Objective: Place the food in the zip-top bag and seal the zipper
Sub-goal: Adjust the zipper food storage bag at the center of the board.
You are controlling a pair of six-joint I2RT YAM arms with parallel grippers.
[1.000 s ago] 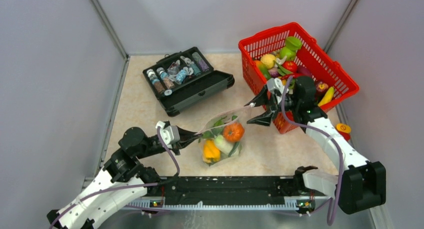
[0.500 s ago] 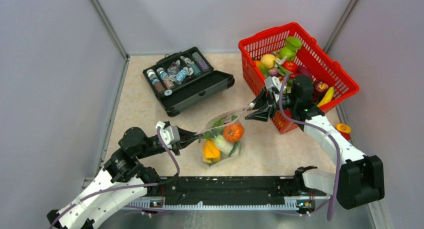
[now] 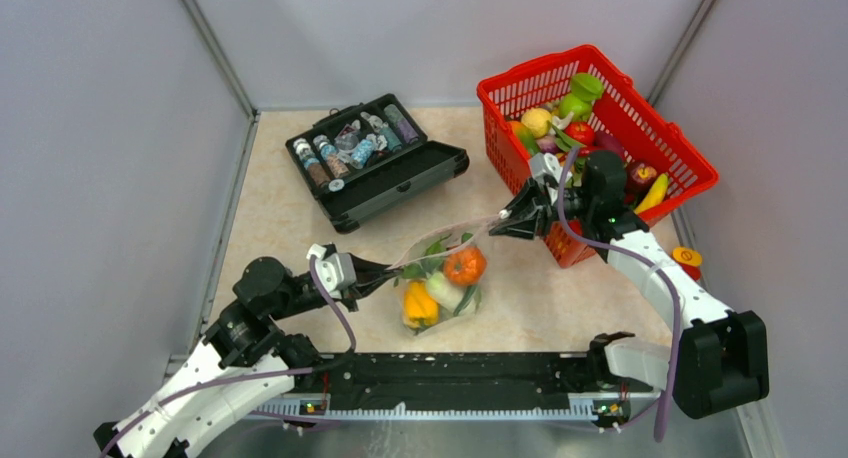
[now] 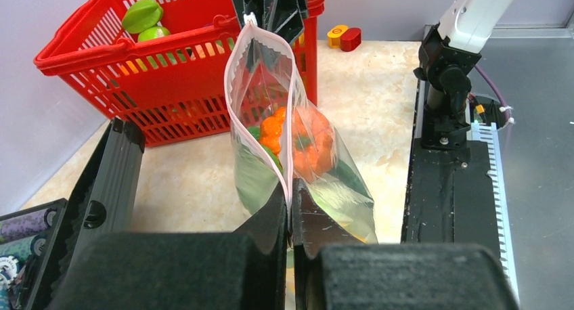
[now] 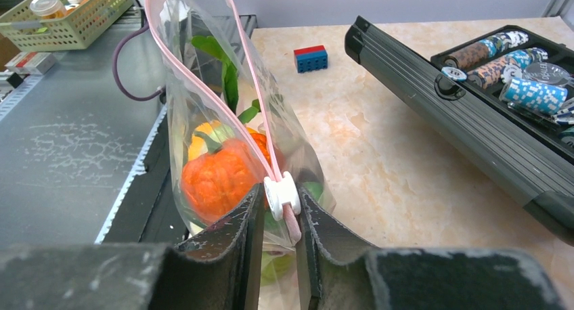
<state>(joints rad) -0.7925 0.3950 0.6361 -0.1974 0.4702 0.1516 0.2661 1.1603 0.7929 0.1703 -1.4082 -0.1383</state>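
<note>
pink zipper in near-closed right pincer

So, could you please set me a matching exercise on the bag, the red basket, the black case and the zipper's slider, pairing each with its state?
Things:
1. zip-top bag
2. red basket
3. black case
4. zipper slider

States:
A. open, filled with stacks of poker chips
B. pinched between the right gripper's fingers
C. one end clamped in the left gripper, toy food inside
D. heaped with loose toy fruit

Pairs: 1-C, 2-D, 3-A, 4-B.
</note>
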